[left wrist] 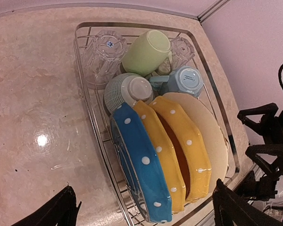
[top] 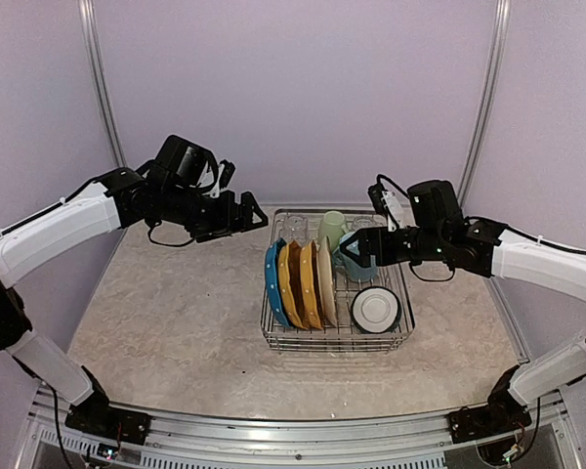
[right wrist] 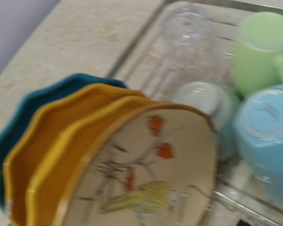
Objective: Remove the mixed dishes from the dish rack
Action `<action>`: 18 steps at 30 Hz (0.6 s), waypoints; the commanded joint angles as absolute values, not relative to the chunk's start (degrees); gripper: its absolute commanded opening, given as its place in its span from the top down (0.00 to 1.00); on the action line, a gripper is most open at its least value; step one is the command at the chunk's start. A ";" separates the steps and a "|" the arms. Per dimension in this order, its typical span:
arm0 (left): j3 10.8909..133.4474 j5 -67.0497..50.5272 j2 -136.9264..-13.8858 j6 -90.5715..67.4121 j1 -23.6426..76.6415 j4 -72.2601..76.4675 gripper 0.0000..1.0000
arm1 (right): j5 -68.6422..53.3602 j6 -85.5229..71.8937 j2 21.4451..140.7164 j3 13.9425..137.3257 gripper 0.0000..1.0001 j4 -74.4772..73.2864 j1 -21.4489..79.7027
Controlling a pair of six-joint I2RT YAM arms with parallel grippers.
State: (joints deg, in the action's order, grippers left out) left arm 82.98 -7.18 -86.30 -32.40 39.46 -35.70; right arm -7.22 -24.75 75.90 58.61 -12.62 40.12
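Wire dish rack (top: 337, 342) sits full on the tabletop (top: 176, 332).
Left jaws gape wide, empty; right jaws hover by light blue mug (right wrist: 269, 136), spread unclear. Straddle its wall squarely, lift straight up.

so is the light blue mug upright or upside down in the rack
Upside down: the light blue mug shows its base ring and printed mark facing up, no open mouth visible, inside the dish rack.

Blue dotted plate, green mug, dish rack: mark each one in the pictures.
Blue dotted plate (left wrist: 141, 169): left wrist view, middle of its dotted blue side.
Green mug (left wrist: 146, 52): left wrist view, on its side wall.
Dish rack (top: 313, 340): top view, on its near wire wall.
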 commanded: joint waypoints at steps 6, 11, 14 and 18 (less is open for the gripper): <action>86.11 -1.22 -88.96 -30.67 41.48 -38.15 0.04 | -9.08 -30.98 82.32 61.00 0.26 -7.21 44.33; 85.66 -0.66 -88.18 -30.59 41.48 -38.32 0.04 | -5.11 -30.36 85.86 65.03 0.33 -10.11 47.14; 85.30 -0.29 -87.91 -30.59 41.48 -38.35 0.04 | -1.37 -30.26 87.32 67.12 0.40 -12.68 48.42; 84.87 -0.55 -87.65 -30.76 41.50 -37.95 0.04 | 2.54 -31.09 88.84 68.79 0.50 -15.48 49.67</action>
State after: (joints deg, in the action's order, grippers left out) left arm 84.60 -1.21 -89.14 -31.46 41.23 -37.15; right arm -2.90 -30.06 87.29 66.57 -11.42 48.40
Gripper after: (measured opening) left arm 0.960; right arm 0.538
